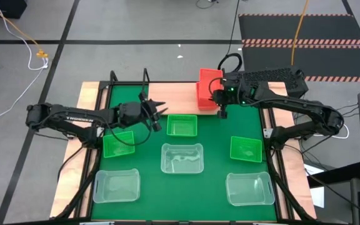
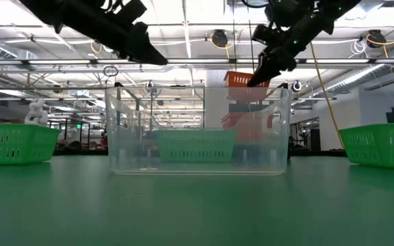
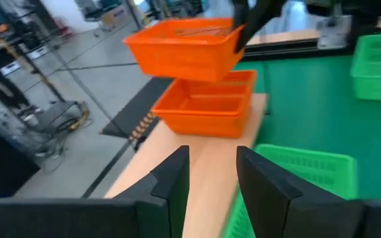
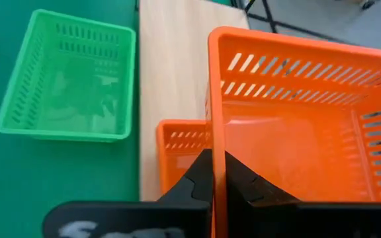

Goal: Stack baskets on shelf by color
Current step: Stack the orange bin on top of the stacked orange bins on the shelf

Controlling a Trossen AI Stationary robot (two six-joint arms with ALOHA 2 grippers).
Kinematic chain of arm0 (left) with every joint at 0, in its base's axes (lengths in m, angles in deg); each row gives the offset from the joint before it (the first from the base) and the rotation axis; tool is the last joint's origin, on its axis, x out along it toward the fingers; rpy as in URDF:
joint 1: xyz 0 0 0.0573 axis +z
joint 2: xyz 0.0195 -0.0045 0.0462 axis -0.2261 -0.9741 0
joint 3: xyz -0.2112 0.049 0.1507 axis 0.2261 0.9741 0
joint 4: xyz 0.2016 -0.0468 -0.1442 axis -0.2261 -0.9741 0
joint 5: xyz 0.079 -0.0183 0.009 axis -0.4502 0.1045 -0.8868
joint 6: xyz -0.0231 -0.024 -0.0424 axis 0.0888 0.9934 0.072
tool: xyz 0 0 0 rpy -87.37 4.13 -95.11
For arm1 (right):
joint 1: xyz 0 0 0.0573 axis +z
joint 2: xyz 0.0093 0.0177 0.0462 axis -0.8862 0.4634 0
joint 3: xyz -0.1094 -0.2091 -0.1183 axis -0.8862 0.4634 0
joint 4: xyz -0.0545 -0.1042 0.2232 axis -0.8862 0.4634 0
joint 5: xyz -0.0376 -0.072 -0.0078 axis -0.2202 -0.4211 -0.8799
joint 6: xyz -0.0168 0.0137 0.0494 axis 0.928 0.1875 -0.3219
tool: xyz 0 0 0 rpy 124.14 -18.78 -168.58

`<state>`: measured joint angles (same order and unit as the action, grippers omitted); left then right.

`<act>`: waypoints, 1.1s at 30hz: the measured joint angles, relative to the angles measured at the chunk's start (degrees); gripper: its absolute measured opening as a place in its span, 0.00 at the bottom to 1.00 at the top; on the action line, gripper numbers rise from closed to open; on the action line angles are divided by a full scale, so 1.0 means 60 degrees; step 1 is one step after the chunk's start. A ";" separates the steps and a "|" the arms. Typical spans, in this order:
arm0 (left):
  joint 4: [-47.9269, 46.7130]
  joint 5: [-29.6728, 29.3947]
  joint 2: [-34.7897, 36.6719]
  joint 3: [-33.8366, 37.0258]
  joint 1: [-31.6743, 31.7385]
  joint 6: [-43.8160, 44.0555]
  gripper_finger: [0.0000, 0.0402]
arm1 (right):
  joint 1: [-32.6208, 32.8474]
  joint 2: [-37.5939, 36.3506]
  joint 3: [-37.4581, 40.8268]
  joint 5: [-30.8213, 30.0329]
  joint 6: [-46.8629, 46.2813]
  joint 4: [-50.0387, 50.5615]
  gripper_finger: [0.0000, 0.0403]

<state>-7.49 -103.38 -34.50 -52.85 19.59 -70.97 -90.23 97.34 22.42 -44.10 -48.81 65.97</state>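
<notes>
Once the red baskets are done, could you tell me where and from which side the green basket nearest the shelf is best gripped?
Probably one of the green basket's long rim walls, taken from straight above: it sits upright and open-topped on the green mat, so a thin wall fits between the fingers, as the right gripper holds the red basket. The left gripper, open, hovers closest.

An open-plan robotics lab: ceiling pipes [image 2: 183,63], hazard-striped floor mats [image 1: 305,42], trailing cables [image 1: 17,34].
</notes>
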 joint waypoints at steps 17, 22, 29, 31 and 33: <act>0.0010 0.0006 -0.0003 -0.0015 0.1072 0.0387 0.32 | -0.0742 0.1125 -0.0024 0.1557 0.0844 -0.0032 0.00; 0.0031 -0.0019 -0.0003 -0.0015 0.1297 0.0357 0.32 | -0.0775 0.1279 -0.0004 0.2028 0.0845 0.0031 0.00; 0.0066 -0.0003 -0.0003 -0.0022 0.1572 0.0352 0.32 | -0.0798 0.1264 -0.0004 0.2004 0.0810 0.0275 0.00; 0.0072 0.0007 -0.0003 -0.0026 0.1648 0.0358 0.32 | -0.0798 0.1264 -0.0004 0.2002 0.0820 0.0337 0.00; 0.0072 0.0004 -0.0003 -0.0026 0.1706 0.0401 0.32 | -0.0798 0.1264 -0.0004 0.1996 0.0796 0.0351 0.01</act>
<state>-7.06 -103.36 -34.52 -53.01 29.83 -68.56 -95.02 104.93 22.40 -32.13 -44.04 68.08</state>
